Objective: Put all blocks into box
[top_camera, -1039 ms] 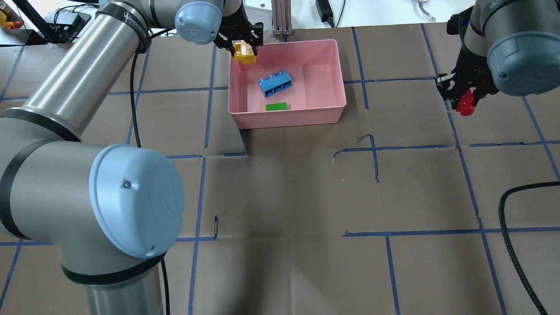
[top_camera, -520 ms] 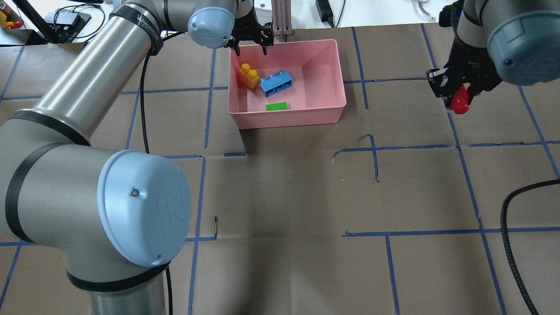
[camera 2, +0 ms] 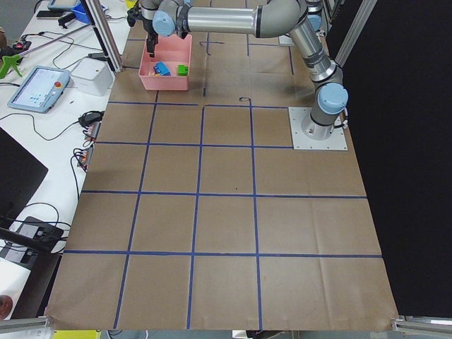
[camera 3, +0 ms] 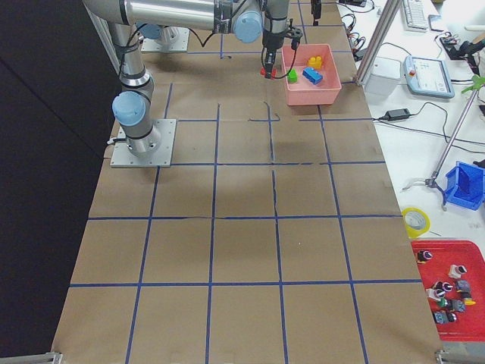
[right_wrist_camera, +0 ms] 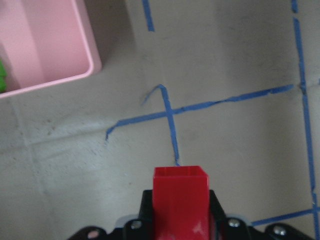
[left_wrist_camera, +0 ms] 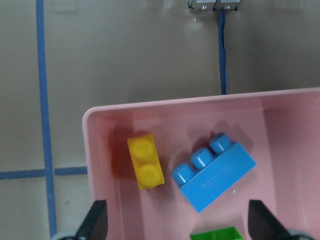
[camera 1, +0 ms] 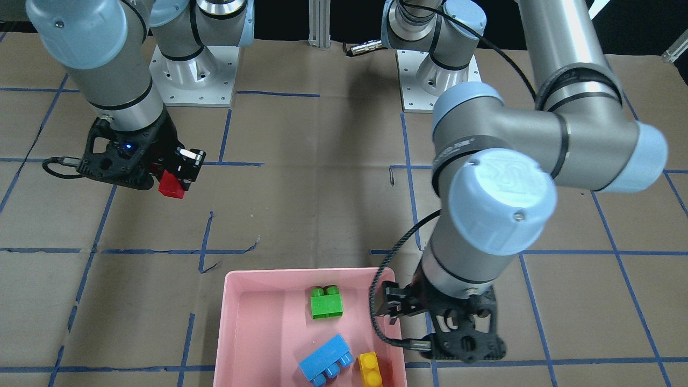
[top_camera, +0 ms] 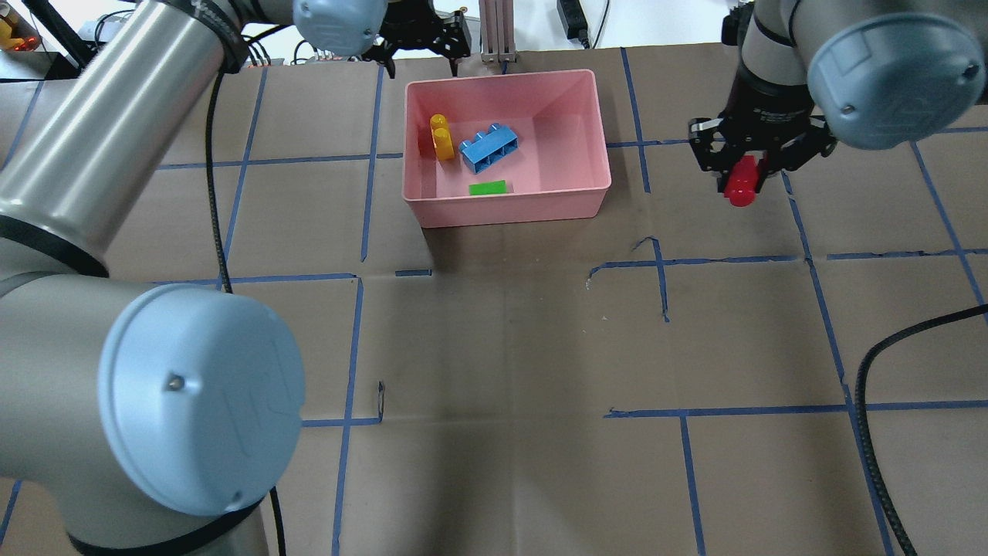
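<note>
- The left arm reaches along the far left of the desk (top_camera: pixel 502 347), elbow bent, wrist turned so the left hand (left_wrist_camera: pixel 180 222) points straight down over the far left corner of the pink box (top_camera: pixel 509 210).
- The left hand's fingers (left_wrist_camera: pixel 97 221) are spread wide and hold nothing. The wrist view looks between them down into the box.
- The right arm bends over the desk's right side, and the right hand (top_camera: pixel 742 179) also points down.
- The right hand is closed on the red block (top_camera: pixel 741 193), which is pinched between both fingers with its lower part sticking out below the tips.
- The red block hangs over bare brown paper and blue tape lines, to the right of the box and well apart from it.
- The yellow block (top_camera: pixel 441 137) sits studs up on the box floor, close to the left wall near the far corner.
- The blue block (top_camera: pixel 488 147) lies just beside it at an angle, with its three studs towards the far wall.
- The green block (top_camera: pixel 488 188) lies near the box's front wall, apart from the other two.
</note>
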You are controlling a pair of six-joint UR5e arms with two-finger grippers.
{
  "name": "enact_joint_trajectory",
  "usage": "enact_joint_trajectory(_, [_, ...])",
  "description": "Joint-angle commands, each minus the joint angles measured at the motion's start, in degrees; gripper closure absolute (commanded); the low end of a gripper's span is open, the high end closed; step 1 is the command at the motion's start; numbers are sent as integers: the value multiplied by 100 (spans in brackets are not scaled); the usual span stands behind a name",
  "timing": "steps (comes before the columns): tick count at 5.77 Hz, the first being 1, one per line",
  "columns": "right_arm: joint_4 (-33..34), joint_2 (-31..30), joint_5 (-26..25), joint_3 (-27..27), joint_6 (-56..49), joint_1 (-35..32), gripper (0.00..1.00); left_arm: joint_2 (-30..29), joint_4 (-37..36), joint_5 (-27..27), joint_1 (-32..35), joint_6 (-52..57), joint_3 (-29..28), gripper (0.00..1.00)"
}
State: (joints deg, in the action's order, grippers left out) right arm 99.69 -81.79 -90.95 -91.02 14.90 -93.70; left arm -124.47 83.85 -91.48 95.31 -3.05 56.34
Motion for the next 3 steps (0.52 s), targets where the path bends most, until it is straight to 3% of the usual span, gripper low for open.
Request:
enact_joint_trajectory(1, [1901,721,227,84,276,-629,92,884,675,-54,-381,708,576,1])
enact_joint_trajectory(2, [3176,1326,262,328,259,-936,92,1429,738,-54,-391,631,1206,1])
enact_joint_trajectory(3, [3945,1906,306,774,268,-1131,91,2017,738,-54,-426,674,1900,2])
